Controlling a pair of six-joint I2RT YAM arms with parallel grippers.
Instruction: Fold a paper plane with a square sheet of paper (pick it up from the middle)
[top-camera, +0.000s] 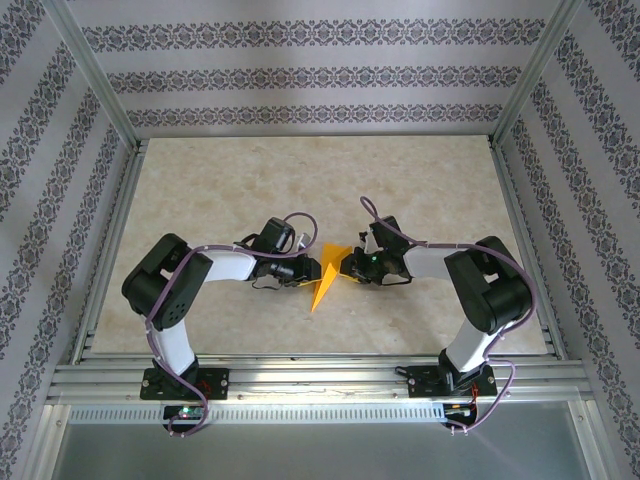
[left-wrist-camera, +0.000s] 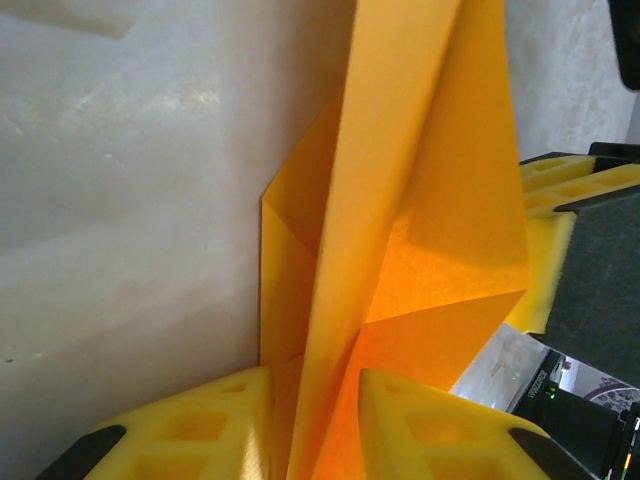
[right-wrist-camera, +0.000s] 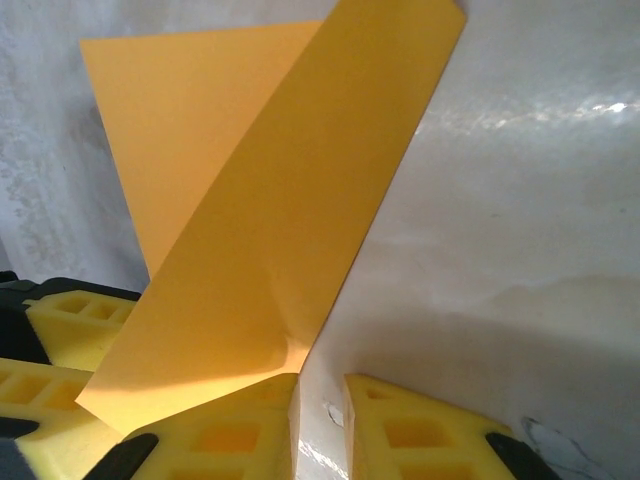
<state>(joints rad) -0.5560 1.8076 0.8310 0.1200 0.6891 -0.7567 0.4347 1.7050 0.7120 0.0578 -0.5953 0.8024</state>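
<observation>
A pale, marbled tabletop (top-camera: 200, 190) is lying inside a metal frame (top-camera: 300, 378), with striped patterned walls (top-camera: 300, 60) standing around it on three sides. Both arms are bending inward from the bottom of the overhead view, their hands meeting at the middle of the tabletop.

The orange paper (top-camera: 325, 283), already creased into a pointed shape, is sitting between the hands, its tip pointing toward the lower left.

The left hand (top-camera: 312, 270) is open around the orange paper (left-wrist-camera: 420, 200). In its own camera the folded layers are filling the gap between its yellow fingers (left-wrist-camera: 200, 430) and rising toward the top of the frame.

The right hand (top-camera: 347, 266) is reaching in from the right. In its camera a paper flap (right-wrist-camera: 270, 220) is crossing over one finger (right-wrist-camera: 230, 430), with a narrow slit showing between the fingers. I cannot tell whether it is pinching.
</observation>
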